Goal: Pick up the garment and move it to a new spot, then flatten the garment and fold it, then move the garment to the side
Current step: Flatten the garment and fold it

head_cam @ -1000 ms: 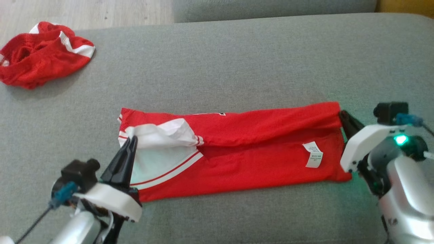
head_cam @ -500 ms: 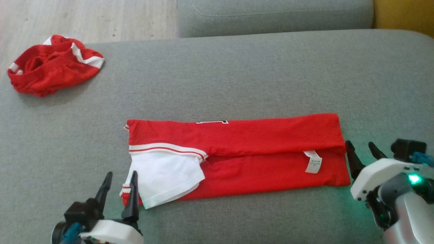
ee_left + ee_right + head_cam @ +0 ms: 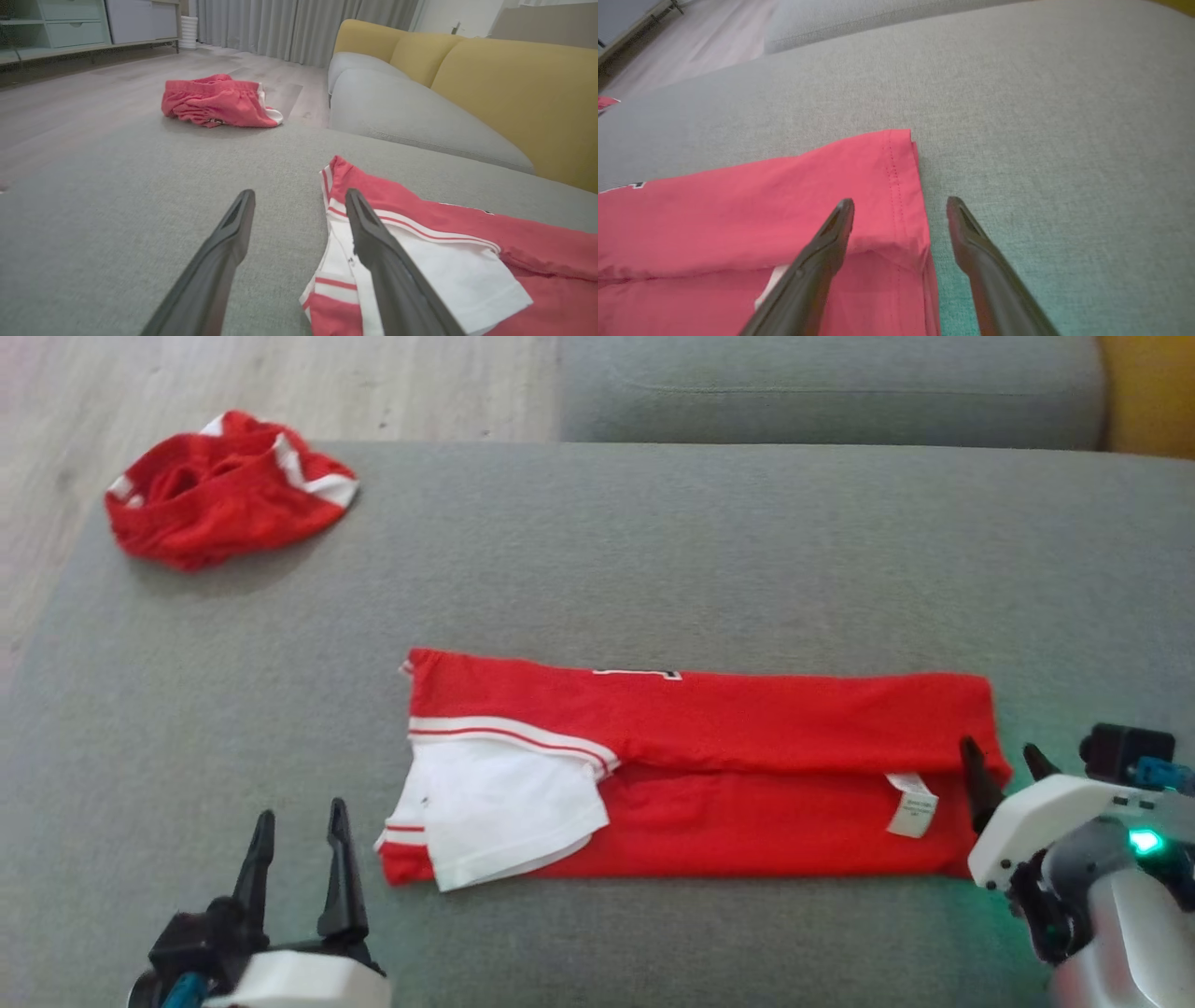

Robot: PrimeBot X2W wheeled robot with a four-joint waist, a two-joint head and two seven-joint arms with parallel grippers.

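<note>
Left gripper [image 3: 301, 810] was spread, empty, just off the left end of the garment [image 3: 747, 747], beside its white sleeve [image 3: 504, 803]. Right gripper [image 3: 999, 747] was spread too, holding nothing, straddling the garment's right hem: one finger over the red fabric, one over the grey sofa cushion [image 3: 653, 551]. The garment lay folded into a long band mid-cushion, white label [image 3: 913, 805] near the right end. A crumpled red garment [image 3: 224, 499] sat at the far left corner, wood floor [image 3: 280, 383] behind.
</note>
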